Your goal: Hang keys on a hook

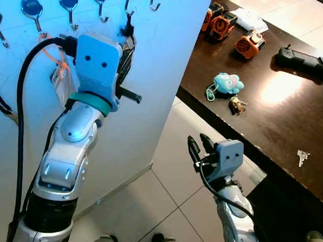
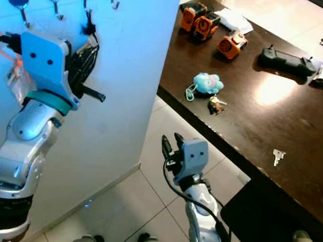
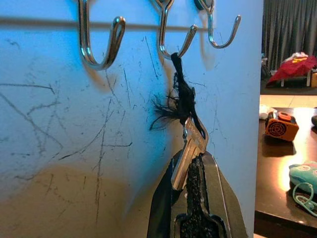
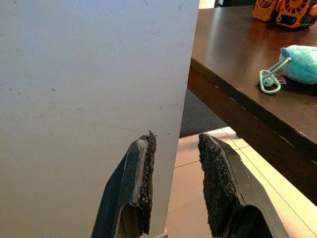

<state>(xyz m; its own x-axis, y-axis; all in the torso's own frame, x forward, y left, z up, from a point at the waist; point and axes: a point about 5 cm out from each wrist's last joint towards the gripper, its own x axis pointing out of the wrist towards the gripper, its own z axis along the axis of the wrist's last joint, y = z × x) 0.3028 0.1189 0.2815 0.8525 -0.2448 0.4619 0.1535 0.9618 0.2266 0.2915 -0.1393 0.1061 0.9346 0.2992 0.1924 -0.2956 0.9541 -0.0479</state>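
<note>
Left gripper closed on the key at the wall hooks.

Nearest, the key is pinched while its black tassel loop is draped on the middle hook; if pulled outward before release, the loop could be dragged off. Right gripper is held open, empty, near the table edge.

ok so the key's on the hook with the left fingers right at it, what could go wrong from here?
1. The left gripper fingers look closed on the silver key; pulling away before opening could drag its black tassel off the hook.
2. The tassel loop sits in the bottom of the hook's bend, but a lift past the tip may unseat it.
</note>
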